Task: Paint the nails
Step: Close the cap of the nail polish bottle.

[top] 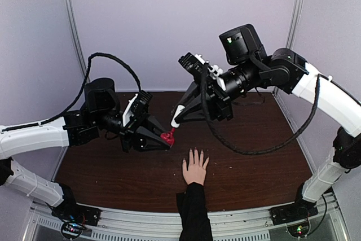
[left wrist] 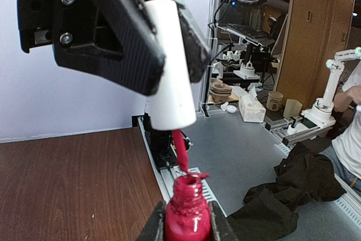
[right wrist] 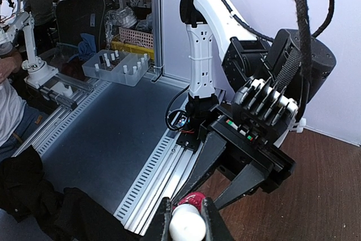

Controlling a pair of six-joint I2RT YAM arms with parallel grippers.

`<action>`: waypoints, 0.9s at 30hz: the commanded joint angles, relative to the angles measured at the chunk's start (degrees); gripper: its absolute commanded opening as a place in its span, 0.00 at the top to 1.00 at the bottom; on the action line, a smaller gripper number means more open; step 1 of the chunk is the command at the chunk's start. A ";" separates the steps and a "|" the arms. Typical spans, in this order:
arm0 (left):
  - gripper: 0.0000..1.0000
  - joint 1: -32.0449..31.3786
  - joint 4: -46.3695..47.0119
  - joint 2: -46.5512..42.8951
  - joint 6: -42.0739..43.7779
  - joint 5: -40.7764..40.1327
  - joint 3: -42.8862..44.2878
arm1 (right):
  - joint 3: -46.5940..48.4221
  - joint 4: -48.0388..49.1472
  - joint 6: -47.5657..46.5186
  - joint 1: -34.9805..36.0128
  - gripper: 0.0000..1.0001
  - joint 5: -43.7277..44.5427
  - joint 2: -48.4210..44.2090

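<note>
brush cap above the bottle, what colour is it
White cap, with red polish on the brush; shows best in the left wrist view.

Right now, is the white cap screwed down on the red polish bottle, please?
No, the white cap is raised above the red bottle, with its red brush stem bare between them.

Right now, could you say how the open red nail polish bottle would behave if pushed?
The nail polish bottle looks like glossy glass: probably rigid, perhaps slippery. Its neck is open, so tipping would likely spill. Clamped in the left gripper, it should resist nudges.
</note>
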 commanded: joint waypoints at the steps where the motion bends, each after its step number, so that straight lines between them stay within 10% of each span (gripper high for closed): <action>1: 1.00 -0.47 2.84 -0.89 0.62 1.54 0.79 | 1.78 -0.95 -0.90 0.54 1.00 1.11 0.12; 27: 1.00 -0.53 1.29 0.08 1.56 0.44 1.15 | 2.22 -0.77 -1.05 0.54 1.00 2.84 -2.56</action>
